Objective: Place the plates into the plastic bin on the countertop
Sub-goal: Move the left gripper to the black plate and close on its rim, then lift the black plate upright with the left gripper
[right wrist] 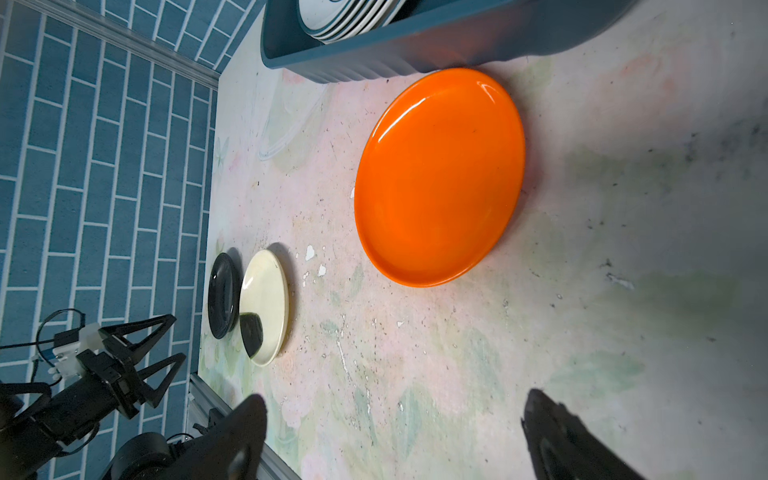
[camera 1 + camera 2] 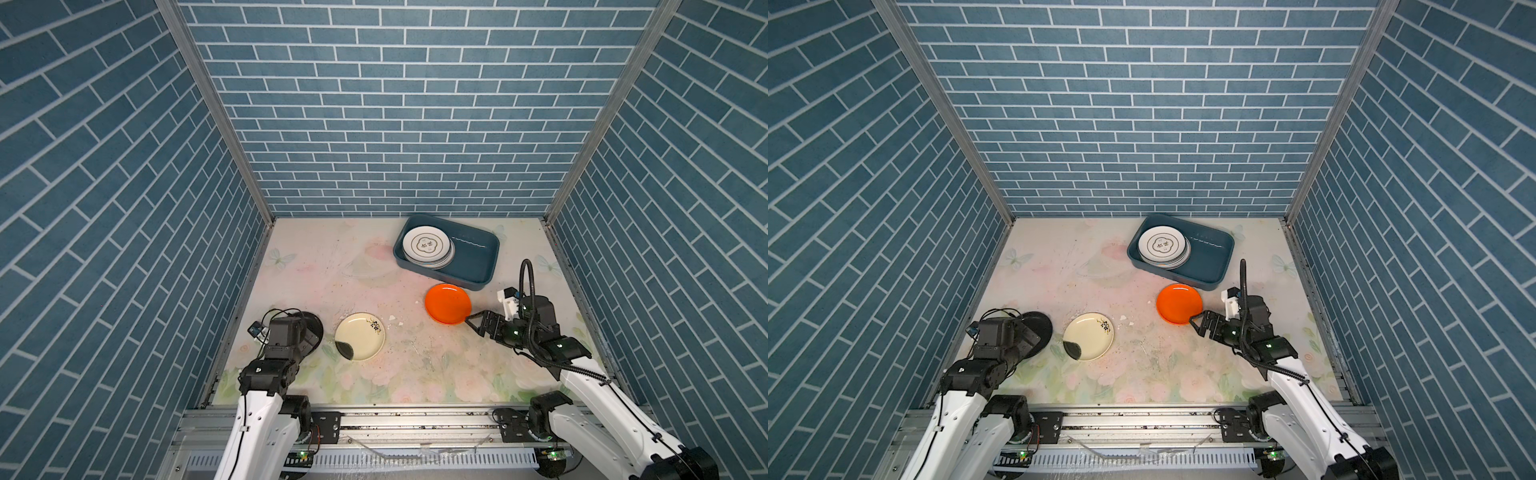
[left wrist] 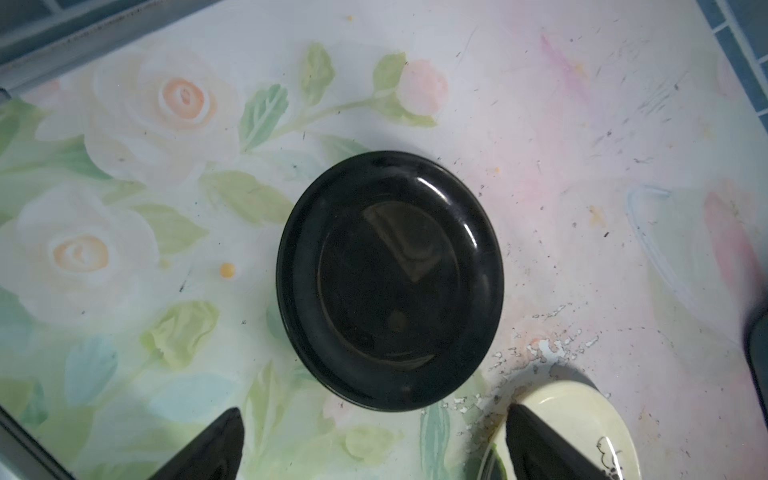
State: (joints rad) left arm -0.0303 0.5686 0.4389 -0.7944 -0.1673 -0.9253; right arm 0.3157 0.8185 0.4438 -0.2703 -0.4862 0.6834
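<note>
The right pincer (image 2: 471, 325), spread wide and empty, sits low near the orange plate (image 2: 448, 304), which lies flat on the bench (image 2: 316, 266) just in front of the plastic bin (image 2: 473, 264). The left pincer (image 3: 374, 411), also wide open and empty, hovers over the black plate (image 3: 390, 278), with the cream plate (image 2: 360, 336) just beside it. A stack of plates (image 2: 426, 245) fills the bin's left half.
</note>
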